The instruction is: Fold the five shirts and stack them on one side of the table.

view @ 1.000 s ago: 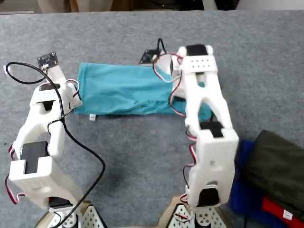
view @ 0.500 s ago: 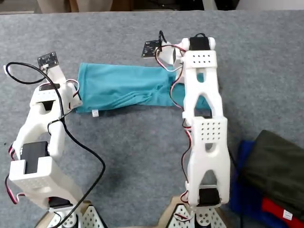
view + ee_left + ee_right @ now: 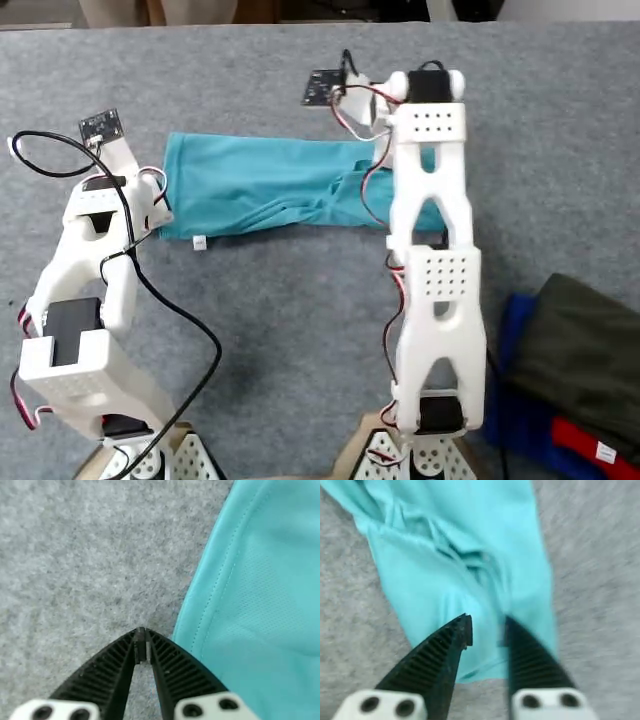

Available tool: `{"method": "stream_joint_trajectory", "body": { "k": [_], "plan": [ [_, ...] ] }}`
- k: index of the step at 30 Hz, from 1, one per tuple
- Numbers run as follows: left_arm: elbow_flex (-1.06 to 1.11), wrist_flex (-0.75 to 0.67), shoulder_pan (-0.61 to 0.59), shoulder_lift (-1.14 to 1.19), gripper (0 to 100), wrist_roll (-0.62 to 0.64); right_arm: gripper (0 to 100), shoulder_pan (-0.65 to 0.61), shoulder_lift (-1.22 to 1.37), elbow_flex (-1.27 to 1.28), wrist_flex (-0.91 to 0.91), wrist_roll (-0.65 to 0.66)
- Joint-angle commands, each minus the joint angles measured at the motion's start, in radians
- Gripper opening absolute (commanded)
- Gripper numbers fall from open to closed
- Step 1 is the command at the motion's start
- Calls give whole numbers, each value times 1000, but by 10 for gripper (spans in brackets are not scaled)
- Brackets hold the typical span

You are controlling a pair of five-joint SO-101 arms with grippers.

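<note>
Change sits on my right side: that arm has stretched farther across the grey felt table [image 3: 300, 330], and the near hem of the teal knit shirt [image 3: 250, 190] has ridden up and bunched beside it. I judge this fold only half drawn. My right claw [image 3: 486, 627] hangs over the shirt's rumpled end, fingers parted, apparently gripping nothing. My left claw [image 3: 141, 647] is clenched empty on the felt, just beside the opposite hem. The shirt lies as a long band between my arms, smooth at the left and creased towards the right.
</note>
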Motion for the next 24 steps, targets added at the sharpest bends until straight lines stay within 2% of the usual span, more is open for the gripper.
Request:
{"method": "stream_joint_trajectory", "body": {
  "k": [1,8,17,24],
  "plan": [
    [-34,2,-3,-7,20,-8,11,36,-105,107,17,-44],
    [-34,2,-3,-7,20,-8,5,87,-168,266,0,-51],
    [-34,2,-3,-7,20,-8,9,97,-10,298,-298,-48],
    [-34,2,-3,-7,20,-8,9,81,12,259,-347,-48]
  ]
}}
